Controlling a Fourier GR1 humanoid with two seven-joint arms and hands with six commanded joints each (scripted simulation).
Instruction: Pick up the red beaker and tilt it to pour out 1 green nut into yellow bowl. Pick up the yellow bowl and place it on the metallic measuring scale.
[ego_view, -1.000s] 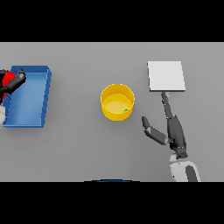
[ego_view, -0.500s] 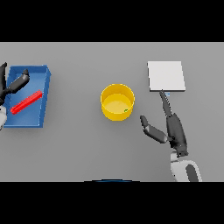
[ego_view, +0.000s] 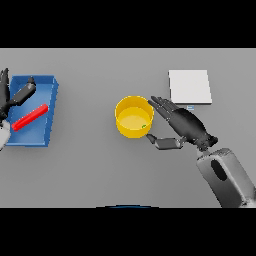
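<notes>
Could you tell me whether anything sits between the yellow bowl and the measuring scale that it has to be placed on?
Nothing separate lies on that stretch of table. Only the right hand is there, its fingers reaching the yellow bowl from the side facing the metallic scale. The red beaker lies far off in the blue tray, by the left hand.

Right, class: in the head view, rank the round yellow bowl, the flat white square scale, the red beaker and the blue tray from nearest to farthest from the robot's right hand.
1. Round yellow bowl, just left of the right hand.
2. Flat white square scale, beyond the hand.
3. Blue tray, far left.
4. Red beaker, lying inside that tray.
</notes>
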